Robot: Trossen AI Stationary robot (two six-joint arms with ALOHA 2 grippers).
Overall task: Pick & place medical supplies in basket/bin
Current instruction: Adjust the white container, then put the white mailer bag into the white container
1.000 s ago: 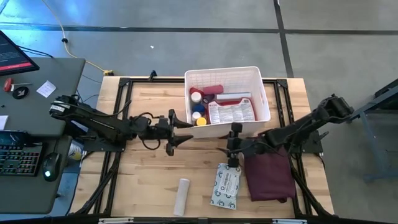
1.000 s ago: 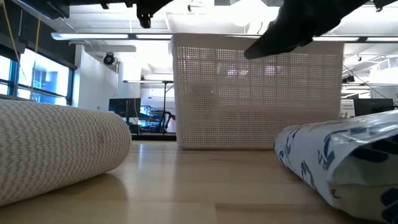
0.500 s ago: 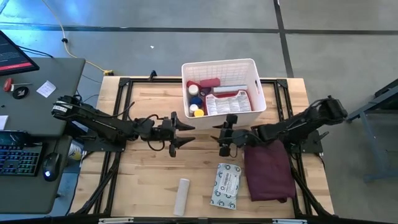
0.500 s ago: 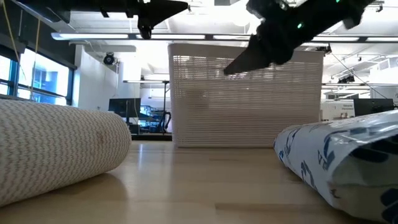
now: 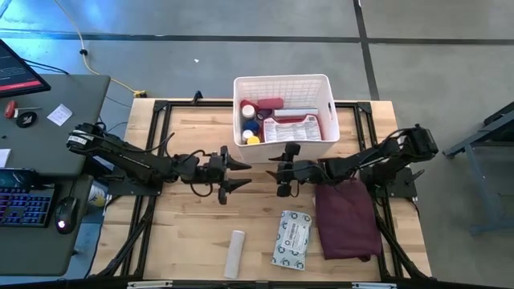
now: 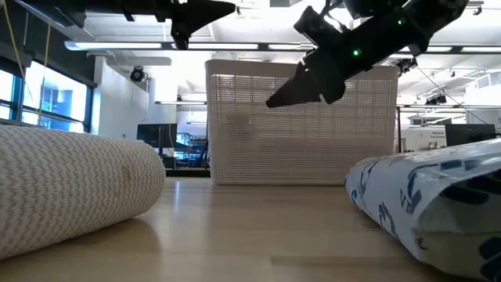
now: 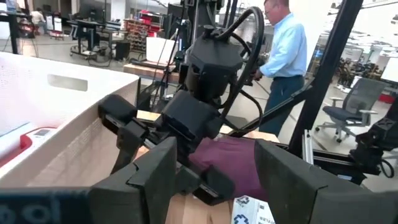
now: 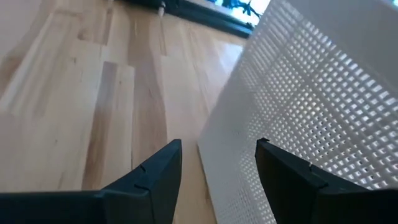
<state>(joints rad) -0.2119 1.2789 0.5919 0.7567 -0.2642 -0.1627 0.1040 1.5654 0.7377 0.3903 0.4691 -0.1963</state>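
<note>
Two supplies, the white roll (image 5: 234,252) and grey-white packet (image 5: 291,239), lie near on the table (image 5: 193,233), so either spread, empty pincer (left (image 5: 229,170), right (image 5: 279,168)) should descend squarely, clear of the far basket (image 5: 283,83).

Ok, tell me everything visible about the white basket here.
The white basket is rectangular plastic with fine lattice walls and a slot near its rim. It stands upright at the table's far edge, between the arms. Inside lie small bottles, a red case, a printed packet and other supplies. The right claw hovers open just before its near wall, not clearly touching.
</note>
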